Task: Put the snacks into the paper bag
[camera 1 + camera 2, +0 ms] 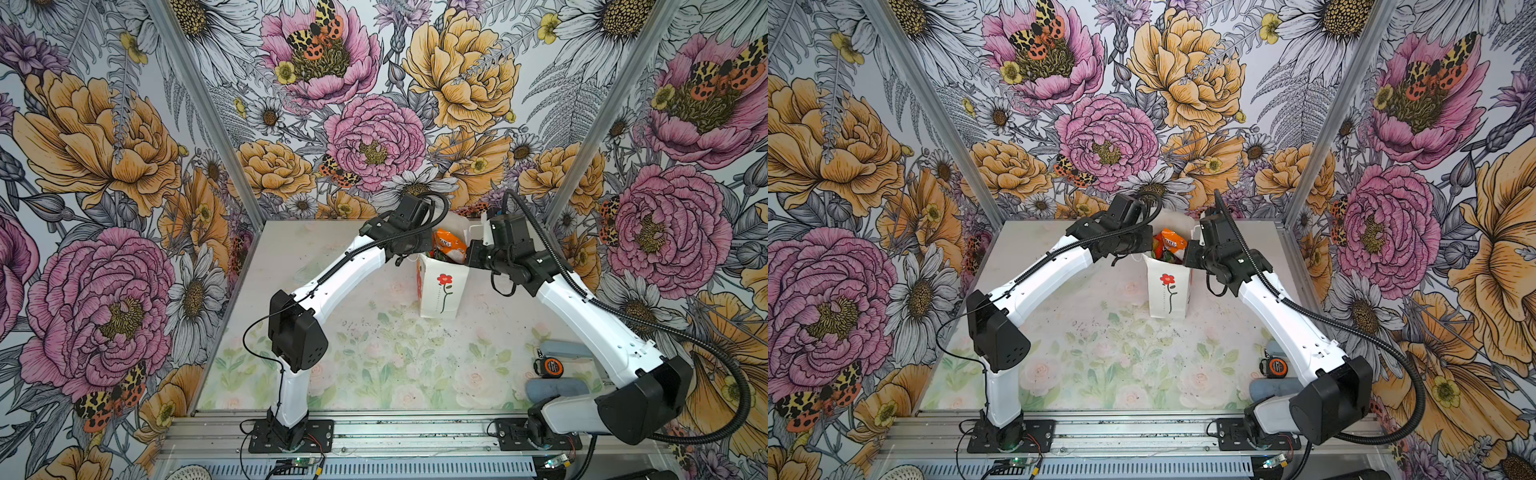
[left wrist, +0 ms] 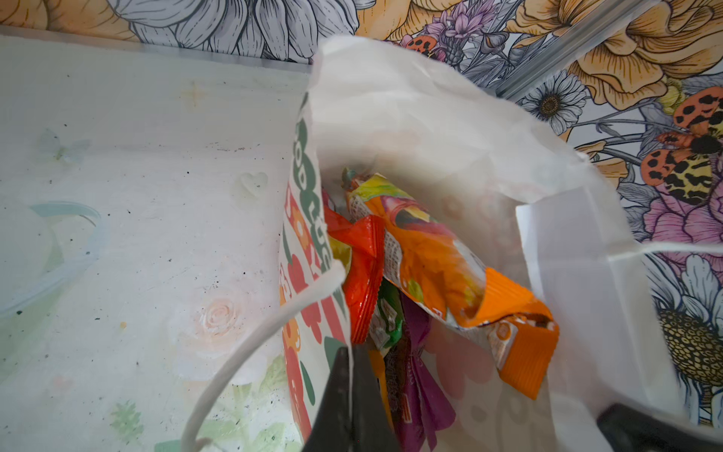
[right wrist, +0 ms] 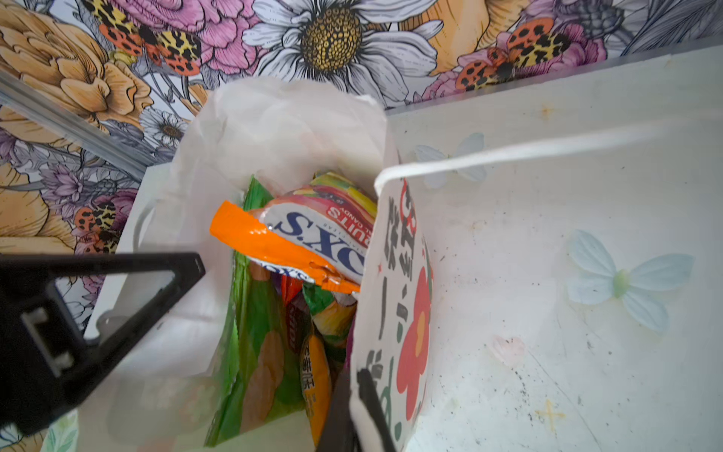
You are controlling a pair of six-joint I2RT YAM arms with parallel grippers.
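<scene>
The white paper bag [image 1: 442,291] [image 1: 1169,291] stands upright at the back middle of the table, red flower on its front. Snacks fill it: an orange Fox's packet [image 1: 449,245] [image 2: 430,266] [image 3: 305,242] sticks out of the top, with a red sachet [image 2: 364,274], a purple packet [image 2: 418,375] and a large green packet [image 3: 258,332] below. My left gripper [image 2: 352,375] is shut on the bag's printed side wall at the rim. My right gripper [image 3: 358,387] is shut on the opposite printed wall [image 3: 410,313]. In both top views the two wrists flank the bag's mouth.
An orange-black tape measure [image 1: 550,366] [image 1: 1276,368] and two grey-blue oblong cases [image 1: 557,388] [image 1: 567,349] lie at the front right beside the right arm. The bag's white cord handles [image 2: 242,352] [image 3: 508,154] hang outward. The floral back wall is close behind the bag.
</scene>
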